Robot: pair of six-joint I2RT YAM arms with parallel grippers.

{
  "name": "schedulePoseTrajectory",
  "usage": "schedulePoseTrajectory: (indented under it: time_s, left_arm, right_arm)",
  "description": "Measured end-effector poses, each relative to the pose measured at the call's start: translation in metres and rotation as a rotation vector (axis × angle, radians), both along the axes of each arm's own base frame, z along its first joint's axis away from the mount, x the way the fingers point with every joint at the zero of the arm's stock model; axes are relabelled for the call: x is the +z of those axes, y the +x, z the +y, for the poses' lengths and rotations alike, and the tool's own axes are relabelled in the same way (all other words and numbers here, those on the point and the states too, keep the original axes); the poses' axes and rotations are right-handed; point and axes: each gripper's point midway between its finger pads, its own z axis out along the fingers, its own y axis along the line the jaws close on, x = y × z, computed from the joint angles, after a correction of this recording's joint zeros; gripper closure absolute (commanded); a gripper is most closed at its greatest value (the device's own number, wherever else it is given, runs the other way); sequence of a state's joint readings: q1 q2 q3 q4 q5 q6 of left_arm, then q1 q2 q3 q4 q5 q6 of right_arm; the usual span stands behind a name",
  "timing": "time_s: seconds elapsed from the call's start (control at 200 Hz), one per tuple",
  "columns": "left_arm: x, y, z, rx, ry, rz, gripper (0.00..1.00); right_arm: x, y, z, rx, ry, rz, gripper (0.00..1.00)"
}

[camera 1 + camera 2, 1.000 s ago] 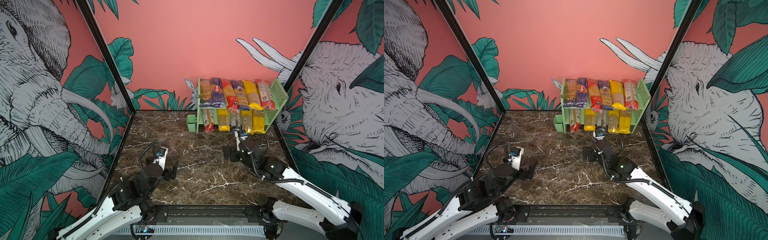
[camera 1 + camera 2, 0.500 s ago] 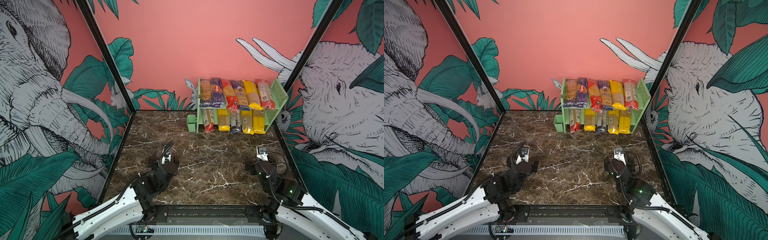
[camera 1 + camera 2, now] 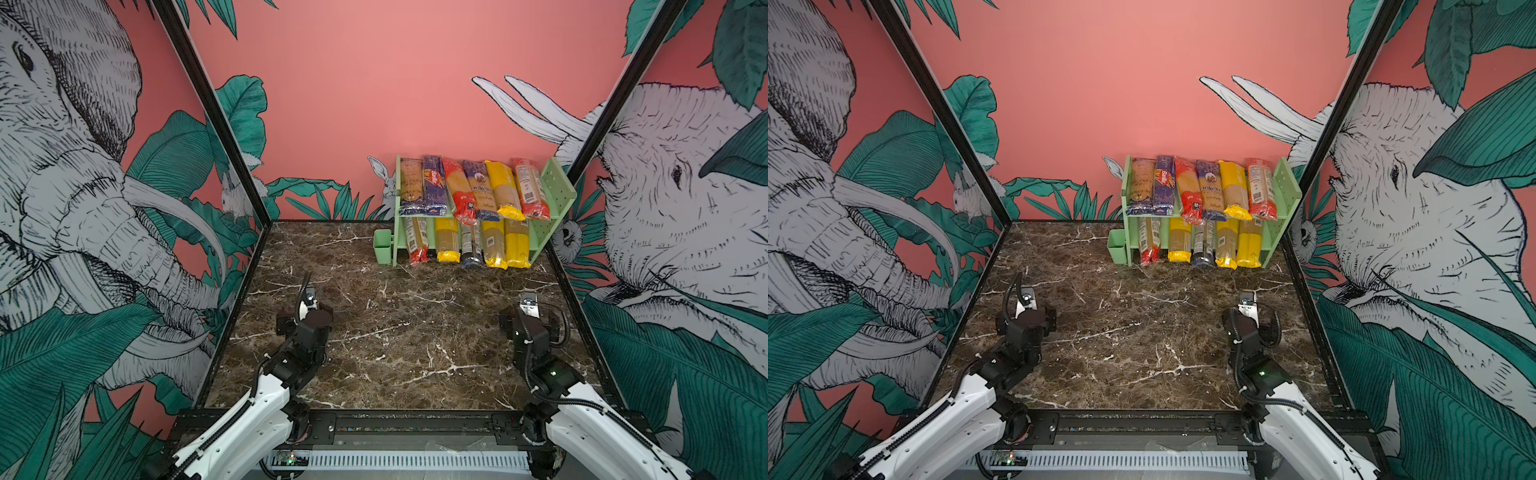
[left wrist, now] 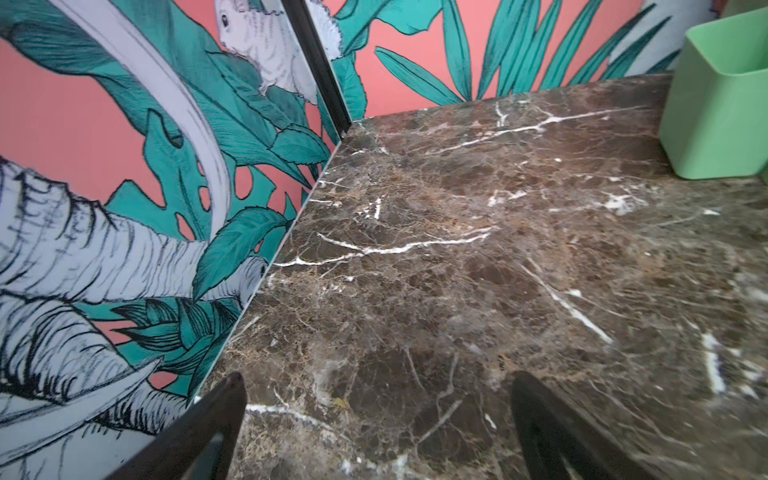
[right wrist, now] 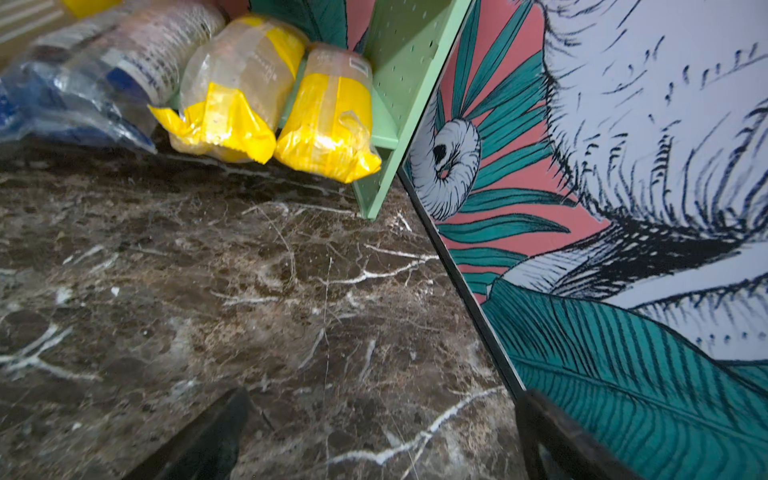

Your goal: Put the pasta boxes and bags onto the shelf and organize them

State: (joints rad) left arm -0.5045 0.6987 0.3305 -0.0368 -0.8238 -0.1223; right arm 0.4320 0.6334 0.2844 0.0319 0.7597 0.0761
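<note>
The shelf (image 3: pixel 556 195) stands at 1 o'clock on the table (image 3: pixel 395 332), in the far right corner against the pink wall (image 3: pixel 374 104). Its upper tier holds six packs (image 3: pixel 478 189) lying side by side, several near ends overhanging the front edge. From 9 to 3 o'clock they run brown with a blue end, the dark blue Barilla box (image 3: pixel 432 183), red-ended, purple-labelled, yellow, red. The lower tier holds five more, whose near ends jut past the front edge: red, yellow, blue, yellow, yellow. Their far halves are hidden under the upper tier, and apart from the Barilla name the print is too small to read. A cup (image 3: pixel 382 247) sits against the shelf's 9 o'clock side. Its inside is in shadow in both top views and cut off by the frame edge in the left wrist view, so what it holds cannot be told. The left claw (image 4: pixel 378 415) hovers over the table near 7 o'clock, fingers (image 4: pixel 224 419) spread wide with only marble between them. The right claw (image 5: pixel 382 424) is near 5 o'clock, well apart from the shelf, likewise spread wide and gripping nothing. Its wrist view catches only a blurred blue end and two yellow ends of the lower packs, the rest cut off. In both top views the claw fingers show on either side of the left wrist (image 3: pixel 303 332) and right wrist (image 3: pixel 532 332).
</note>
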Motion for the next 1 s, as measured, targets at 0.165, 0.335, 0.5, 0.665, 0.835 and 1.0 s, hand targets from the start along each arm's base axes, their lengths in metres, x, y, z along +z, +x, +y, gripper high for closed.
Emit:
schedulePoseTrajectory:
  time_s: [0.165,0.335,0.5,0.665,0.835,1.0]
  left_arm:
    - [0.005,0.005,0.022,0.074,-0.012,-0.073,0.01]
    - [-0.021,0.014,0.04,0.121,-0.009,-0.068,0.01]
    - [-0.057,0.034,0.044,0.113,0.02,0.027,0.02]
    - [-0.063,0.068,0.035,0.062,0.043,0.047,0.02]
    - [-0.059,0.091,0.028,0.003,0.023,-0.021,0.02]
    - [-0.076,0.101,0.018,-0.088,0.007,0.008,0.04]
  right_arm:
    - [-0.014,0.012,-0.009,-0.01,0.037,-0.003,0.01]
    - [-0.049,0.029,-0.008,0.007,0.052,0.063,0.01]
    - [-0.071,0.052,-0.009,0.033,0.085,0.078,0.01]
    - [-0.077,0.069,-0.021,0.031,0.129,0.058,0.01]
    - [-0.062,0.086,-0.026,0.055,0.16,-0.041,0.01]
    - [-0.099,0.099,-0.019,0.121,0.191,0.037,0.01]
